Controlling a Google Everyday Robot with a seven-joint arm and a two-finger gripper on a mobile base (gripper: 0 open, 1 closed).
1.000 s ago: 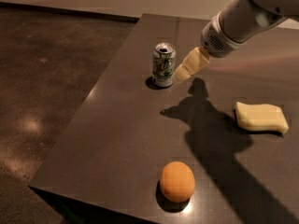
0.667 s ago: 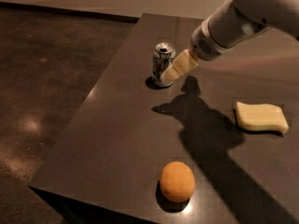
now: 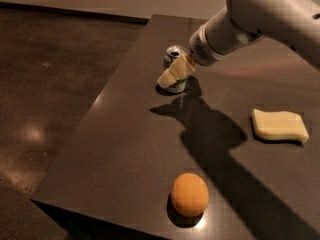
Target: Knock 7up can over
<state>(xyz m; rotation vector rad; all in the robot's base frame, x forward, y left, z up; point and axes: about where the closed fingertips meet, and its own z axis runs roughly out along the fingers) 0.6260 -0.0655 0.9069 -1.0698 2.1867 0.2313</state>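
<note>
The 7up can (image 3: 176, 51) stands on the dark table (image 3: 125, 134) near its far left part; its silver top shows, and its white and green body is mostly covered. My gripper (image 3: 166, 80) reaches down from the upper right on the white arm (image 3: 250, 19). Its cream fingers (image 3: 176, 72) are wide open and lie across the front of the can, at or against its side. The can still looks upright or only slightly tilted.
An orange ball (image 3: 190, 194) sits near the table's front edge. A pale yellow sponge (image 3: 279, 125) lies at the right. The table's left edge runs close to the can, with dark floor (image 3: 50, 84) beyond it.
My gripper has moved left and down, from beside the can's right side to across its front. The can has stayed in place.
</note>
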